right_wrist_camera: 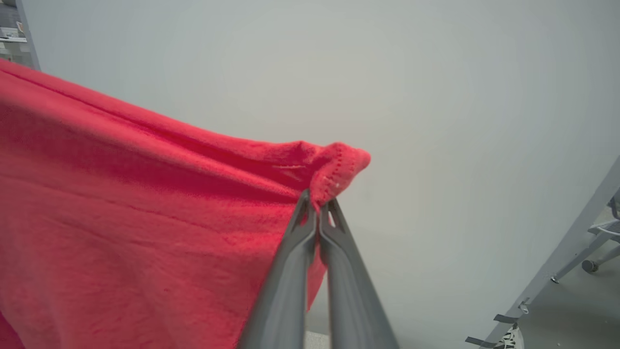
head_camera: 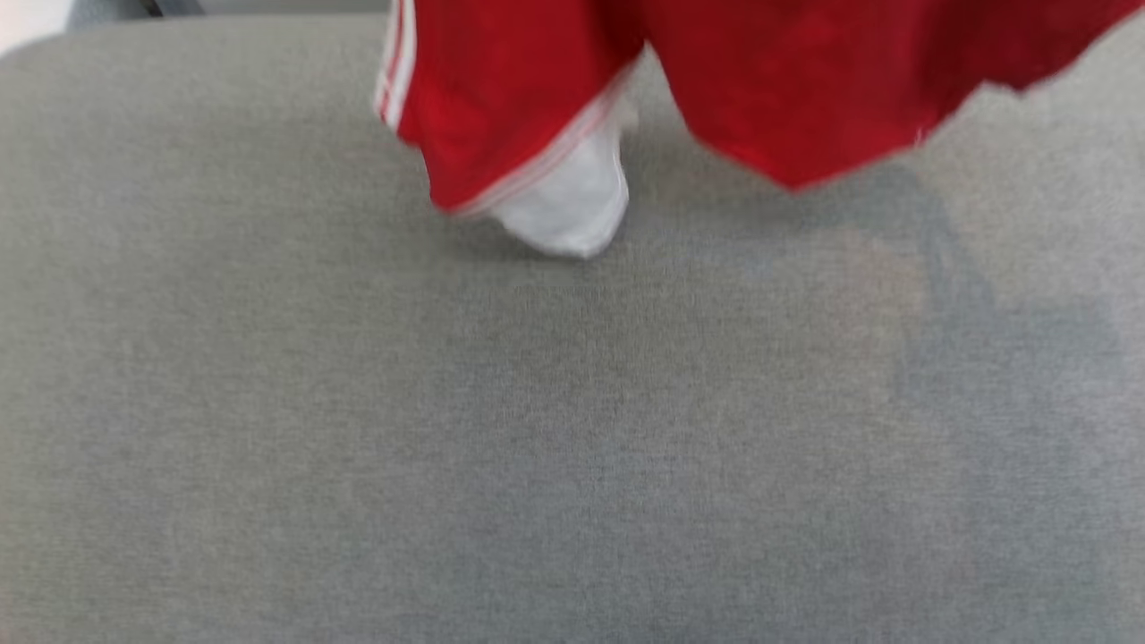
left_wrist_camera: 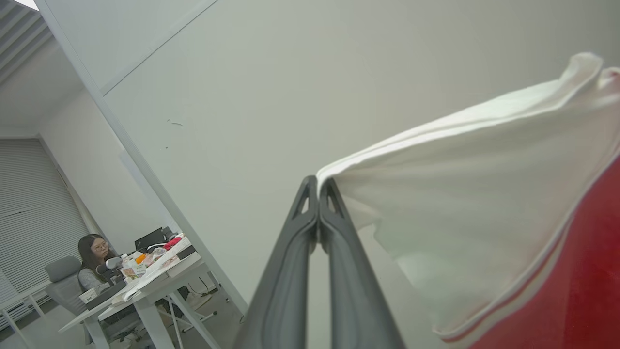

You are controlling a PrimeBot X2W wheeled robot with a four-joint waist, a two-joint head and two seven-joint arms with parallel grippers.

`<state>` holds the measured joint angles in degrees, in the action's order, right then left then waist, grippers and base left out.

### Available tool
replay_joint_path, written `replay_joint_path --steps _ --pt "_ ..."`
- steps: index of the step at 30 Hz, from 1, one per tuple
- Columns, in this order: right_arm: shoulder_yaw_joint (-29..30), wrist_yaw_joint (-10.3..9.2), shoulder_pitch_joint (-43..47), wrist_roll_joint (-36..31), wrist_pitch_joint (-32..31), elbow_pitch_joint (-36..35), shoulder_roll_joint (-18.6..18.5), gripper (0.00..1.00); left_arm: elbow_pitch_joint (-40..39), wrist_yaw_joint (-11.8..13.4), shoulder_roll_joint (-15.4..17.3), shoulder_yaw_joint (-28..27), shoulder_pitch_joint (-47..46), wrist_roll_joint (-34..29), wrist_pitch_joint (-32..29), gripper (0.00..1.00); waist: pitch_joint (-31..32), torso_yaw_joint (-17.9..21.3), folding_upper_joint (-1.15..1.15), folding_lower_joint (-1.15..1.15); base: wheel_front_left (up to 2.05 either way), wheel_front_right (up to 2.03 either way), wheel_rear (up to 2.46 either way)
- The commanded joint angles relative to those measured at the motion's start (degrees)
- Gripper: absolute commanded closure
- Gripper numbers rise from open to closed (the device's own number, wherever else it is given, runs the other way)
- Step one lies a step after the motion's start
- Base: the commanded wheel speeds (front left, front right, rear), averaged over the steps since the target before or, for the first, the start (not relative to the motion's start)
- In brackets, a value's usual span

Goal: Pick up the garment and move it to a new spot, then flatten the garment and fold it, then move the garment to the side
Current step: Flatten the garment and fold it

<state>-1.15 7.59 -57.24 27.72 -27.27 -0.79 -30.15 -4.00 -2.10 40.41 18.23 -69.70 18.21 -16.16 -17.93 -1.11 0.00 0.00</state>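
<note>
The garment hangs in the air over the grey table top, its red body and one white sleeve dangling from the top of the head view. In the left wrist view my left gripper is shut on the white sleeve edge, which stretches off to the right toward the red cloth. My right gripper is shut on a red hemmed corner of the garment, which spreads away to the left. The lettering is hidden.
A pale wall stands behind both grippers. In the left wrist view a person sits at a cluttered desk far off. A chair base shows at the right of the right wrist view.
</note>
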Motion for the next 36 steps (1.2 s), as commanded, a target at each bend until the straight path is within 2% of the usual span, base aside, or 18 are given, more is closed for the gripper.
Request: replay_joint_path --steps 1,5,9,15,21,28,32,36 --pt "-0.6 -0.10 -3.6 -0.9 1.2 2.0 0.0 1.00 2.1 -0.8 1.0 -0.3 -3.9 -1.1 0.1 1.00 -8.6 1.2 0.00 0.00 0.00 0.00 0.00" --pt "-3.7 -0.10 -13.5 -3.0 4.9 9.1 0.8 1.00 10.5 -2.7 0.3 1.2 -14.5 -3.3 2.5 1.00 -13.8 1.7 0.00 0.00 0.00 0.00 0.00" --pt "-6.2 -0.10 -22.5 -5.7 9.3 17.5 2.5 1.00 20.8 -3.4 -1.8 2.6 -24.8 -6.0 7.0 1.00 -17.5 2.0 0.00 0.00 0.00 0.00 0.00" --pt "-8.0 -0.10 -33.0 -9.8 16.5 29.6 5.8 1.00 36.1 -3.4 -4.8 4.0 -37.5 -9.5 17.0 1.00 -20.7 2.3 0.00 0.00 0.00 0.00 0.00" --pt "-8.4 -0.10 -40.5 -13.4 23.3 38.8 8.0 1.00 47.5 -2.3 -7.5 4.2 -45.3 -10.6 27.6 1.00 -23.0 1.4 0.00 0.00 0.00 0.00 0.00" --pt "-10.3 -0.10 -42.0 -14.6 29.7 45.3 8.4 1.00 53.0 -3.4 -10.8 5.0 -42.5 -9.1 31.0 1.00 -24.4 -0.8 0.00 0.00 0.00 0.00 0.00" --pt "-11.8 -0.10 -39.6 -13.6 32.8 47.1 8.2 1.00 48.0 -3.5 -12.7 4.0 -35.1 -7.3 31.1 1.00 -24.4 -2.0 0.00 0.00 0.00 0.00 0.00" --pt "-14.2 -0.10 -34.8 -12.2 35.9 47.9 7.4 1.00 42.0 -3.5 -15.3 3.5 -23.9 -5.7 31.1 1.00 -22.8 -3.2 0.00 0.00 0.00 0.00 0.00"
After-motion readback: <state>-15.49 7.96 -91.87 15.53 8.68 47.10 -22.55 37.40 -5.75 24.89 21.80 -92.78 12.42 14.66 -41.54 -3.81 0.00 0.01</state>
